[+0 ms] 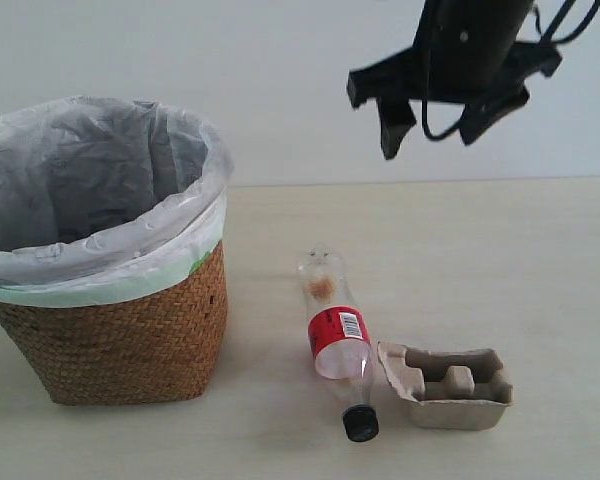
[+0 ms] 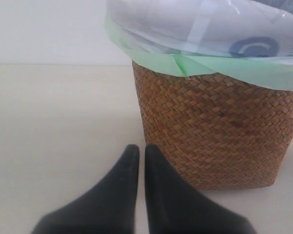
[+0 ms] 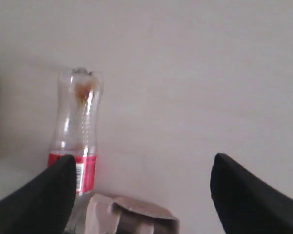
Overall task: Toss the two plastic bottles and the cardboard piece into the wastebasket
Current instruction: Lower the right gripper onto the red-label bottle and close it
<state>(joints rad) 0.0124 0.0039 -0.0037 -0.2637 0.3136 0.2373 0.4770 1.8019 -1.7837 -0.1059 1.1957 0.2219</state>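
With my right gripper (image 1: 429, 148) spread wide and empty overhead and my left gripper (image 2: 141, 152) pinched together, I judged the clear red-labelled plastic bottle (image 1: 335, 330), lying between the brown wicker wastebasket (image 1: 130, 340) and the grey pulp-cardboard tray (image 1: 450, 385), light, slick and crushable, best pinched across its label.

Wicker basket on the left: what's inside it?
A translucent white bag with a greenish edge lines the wastebasket. Only crumpled bag shows inside; the bottom is hidden behind the rim, so any contents cannot be seen.
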